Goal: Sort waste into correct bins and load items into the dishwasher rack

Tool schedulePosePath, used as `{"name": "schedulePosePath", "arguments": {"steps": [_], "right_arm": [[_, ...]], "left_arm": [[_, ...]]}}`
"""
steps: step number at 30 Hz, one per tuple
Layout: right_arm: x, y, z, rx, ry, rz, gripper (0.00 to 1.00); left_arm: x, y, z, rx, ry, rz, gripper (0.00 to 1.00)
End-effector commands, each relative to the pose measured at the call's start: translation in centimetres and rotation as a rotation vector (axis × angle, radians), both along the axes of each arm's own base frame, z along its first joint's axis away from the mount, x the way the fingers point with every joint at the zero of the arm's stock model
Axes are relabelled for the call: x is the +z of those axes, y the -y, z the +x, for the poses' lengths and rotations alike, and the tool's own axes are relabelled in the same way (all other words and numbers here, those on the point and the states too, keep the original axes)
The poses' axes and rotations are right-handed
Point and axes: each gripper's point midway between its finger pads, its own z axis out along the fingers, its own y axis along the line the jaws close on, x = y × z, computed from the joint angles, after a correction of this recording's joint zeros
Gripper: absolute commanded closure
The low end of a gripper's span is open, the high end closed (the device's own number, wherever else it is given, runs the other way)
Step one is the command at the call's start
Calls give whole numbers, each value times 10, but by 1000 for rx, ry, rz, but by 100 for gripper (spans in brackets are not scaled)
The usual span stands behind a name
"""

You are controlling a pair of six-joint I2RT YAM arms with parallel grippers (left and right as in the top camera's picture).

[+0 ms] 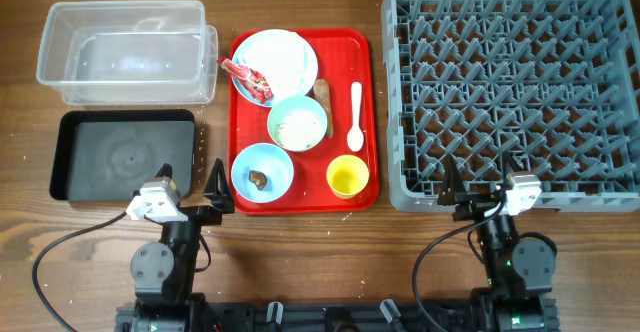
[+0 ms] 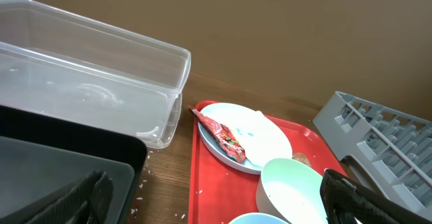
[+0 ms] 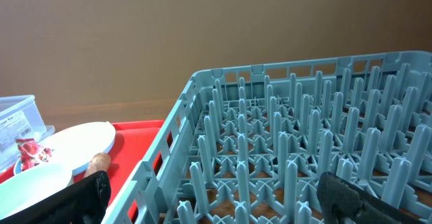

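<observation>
On the flat red tray lie a pale-blue plate with a red wrapper, a mint bowl with white crumbs, a light-blue bowl with a small brown lump, a yellow cup, a white spoon and a brown food stick. The clear tub and black tray sit left. The grey rack sits right. My left gripper is open near the black tray's front right corner. My right gripper is open at the rack's front edge. Both are empty. A white napkin lies on the pale-blue plate.
Rice-like crumbs lie on the wood between the black tray and the red tray. In the left wrist view the plate and mint bowl are close ahead. The right wrist view faces the rack's pegs.
</observation>
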Motion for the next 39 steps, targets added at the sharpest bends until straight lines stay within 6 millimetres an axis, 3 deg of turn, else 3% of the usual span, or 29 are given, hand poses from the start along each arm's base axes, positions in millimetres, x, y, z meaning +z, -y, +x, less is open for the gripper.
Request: {"name": "schedulePosePath", "arguments": {"steps": [1, 20, 24, 27, 29, 33, 36, 39], "right_arm": [[1, 0, 0, -2, 7, 3, 0], [1, 0, 0, -2, 7, 2, 0], [4, 2, 0, -15, 17, 4, 0], [31, -9, -3, 54, 122, 35, 0], [42, -9, -5, 52, 145, 23, 0], [96, -10, -15, 53, 230, -45, 0], [131, -8, -15, 41, 195, -81, 0], [165, -3, -1, 8, 122, -125, 0]], "left_arm": [[-1, -2, 0, 10, 1, 2, 0], [2, -2, 0, 10, 12, 2, 0], [20, 4, 0, -29, 85, -2, 0], [52, 18, -5, -107, 197, -2, 0], [63, 18, -6, -110, 173, -1, 0], [103, 18, 1, -113, 84, 58, 0], [132, 19, 21, -121, -49, 100, 0], [155, 20, 57, -130, -223, 94, 0]]}}
